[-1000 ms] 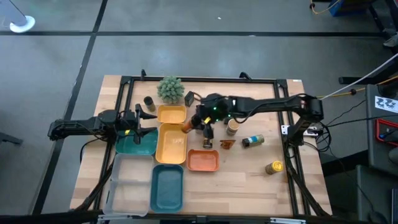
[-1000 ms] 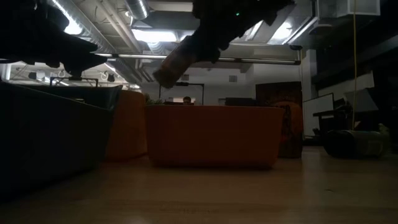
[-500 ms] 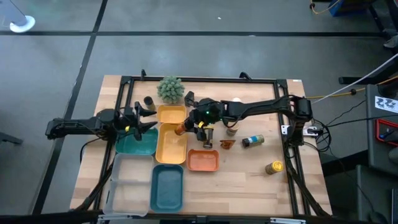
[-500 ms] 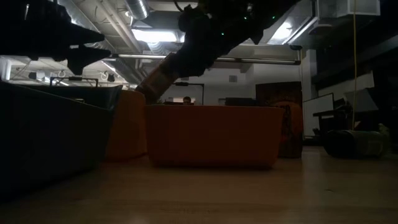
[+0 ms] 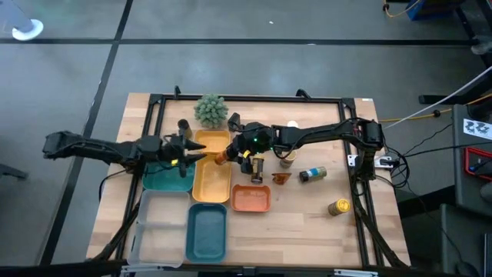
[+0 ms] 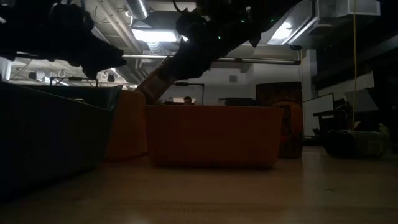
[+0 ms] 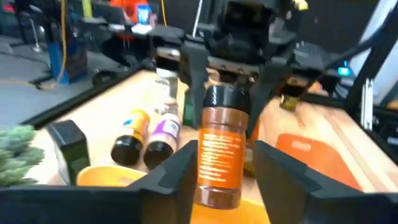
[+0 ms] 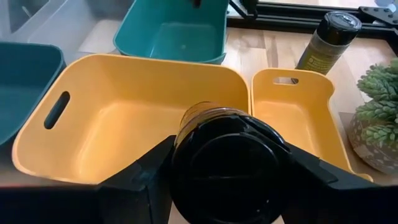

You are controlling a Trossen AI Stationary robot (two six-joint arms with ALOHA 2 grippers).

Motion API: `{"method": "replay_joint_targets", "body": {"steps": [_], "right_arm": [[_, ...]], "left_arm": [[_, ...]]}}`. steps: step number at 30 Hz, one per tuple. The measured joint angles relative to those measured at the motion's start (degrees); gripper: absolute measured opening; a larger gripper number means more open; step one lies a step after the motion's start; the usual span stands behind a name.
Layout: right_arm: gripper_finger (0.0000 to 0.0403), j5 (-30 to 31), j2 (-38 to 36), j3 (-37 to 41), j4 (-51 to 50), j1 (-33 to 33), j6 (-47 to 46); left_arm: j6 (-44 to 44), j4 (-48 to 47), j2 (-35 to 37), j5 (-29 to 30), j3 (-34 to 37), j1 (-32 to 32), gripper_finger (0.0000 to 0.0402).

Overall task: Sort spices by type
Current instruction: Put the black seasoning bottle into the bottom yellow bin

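A spice jar (image 5: 224, 158) with an orange label and a black cap hangs tilted above the yellow trays (image 5: 211, 185), its bottom toward the table's left. My right gripper (image 5: 244, 149) is shut on its cap end. My left gripper (image 5: 197, 154) reaches in from the left, part open and closing, a little short of the jar and higher than its bottom. In the left wrist view the jar (image 7: 221, 158) shows just beyond my fingertips. Other spices stand or lie on the table's right part: a jar (image 5: 288, 158), a lying bottle (image 5: 311, 175), a yellow-capped jar (image 5: 340, 206). My right gripper pinches the jar's black cap (image 8: 227, 155) between its two fingers (image 8: 149, 180), which come slanting down from the table's right. The jar points on along the fingers, lifted clear, and its bottom end (image 6: 144, 87) is the lowest part, over the yellow trays.
A dark-capped jar (image 5: 183, 125) and a fuzzy green plant (image 5: 210, 110) stand at the far left. An orange tray (image 5: 251, 198), teal trays (image 5: 207, 232) (image 5: 164, 180) and a clear tray (image 5: 157, 231) lie toward the near side. A dark jar (image 5: 257, 171) and a brown packet (image 5: 280, 178) are beside them.
My right gripper has sunk and gone a little toward the table's left with the jar, which has tipped further, bottom down and left. My left gripper has reached toward the table's right, toward the jar, and its fingers have drawn closer together.
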State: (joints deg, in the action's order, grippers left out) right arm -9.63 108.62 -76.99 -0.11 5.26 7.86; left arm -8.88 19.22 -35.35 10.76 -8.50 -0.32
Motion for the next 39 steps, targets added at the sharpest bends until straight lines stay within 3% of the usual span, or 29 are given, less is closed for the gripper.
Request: {"method": "replay_joint_targets", "body": {"steps": [10, 16, 26, 39], "right_arm": [[0.0214, 0.0, 0.0, 0.0, -0.2, 0.0, 0.0], [0.0214, 0.0, 0.0, 0.0, -1.2, 0.0, 0.0], [0.0214, 0.0, 0.0, 0.0, -1.2, 0.0, 0.0], [0.0214, -0.4, 2.6, 0.1, -0.1, 0.0, 0.0]], "left_arm": [[-0.1, -0.2, -16.9, 0.5, -7.9, -0.9, 0.0048], [-0.4, -0.4, -21.2, 2.6, -9.1, -0.9, 0.0006], [-5.2, -3.4, -22.4, 2.6, -9.2, -0.9, 0.0002], [-7.9, -3.3, -29.1, 2.6, -9.2, -0.9, 0.0004]]}}
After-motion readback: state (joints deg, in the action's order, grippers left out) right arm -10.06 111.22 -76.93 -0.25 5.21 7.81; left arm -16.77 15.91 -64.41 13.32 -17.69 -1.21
